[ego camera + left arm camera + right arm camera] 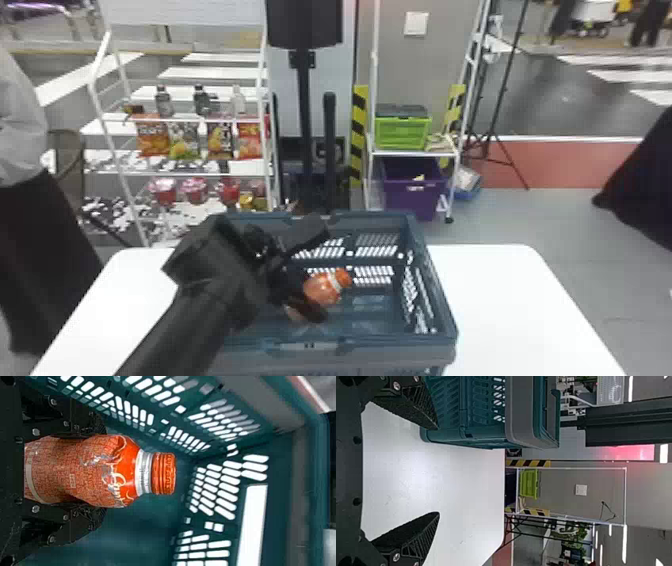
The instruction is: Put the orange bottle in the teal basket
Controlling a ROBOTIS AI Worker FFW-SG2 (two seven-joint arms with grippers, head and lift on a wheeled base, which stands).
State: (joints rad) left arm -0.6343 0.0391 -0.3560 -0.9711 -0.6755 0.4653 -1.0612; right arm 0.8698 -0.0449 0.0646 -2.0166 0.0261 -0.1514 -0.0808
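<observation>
In the head view my left gripper point(300, 300) reaches down inside the teal basket point(440, 310), and the orange bottle point(324, 289) is between its fingers, cap pointing to the right. The left wrist view has the left gripper point(105, 473) shut on the bottle point(79, 471), one finger on each side of its body; slotted basket walls point(311, 494) surround it. Whether the bottle touches the basket floor I cannot tell. In the right wrist view the right gripper point(439, 471) stands open beside the basket point(470, 435), nothing between its fingers.
The basket stands on a white table point(505, 300). Beyond the table are a snack rack point(185, 120) at the left and a shelf holding a green crate point(402, 132) and a purple bin point(415, 192). A dark post point(303, 115) rises behind the basket.
</observation>
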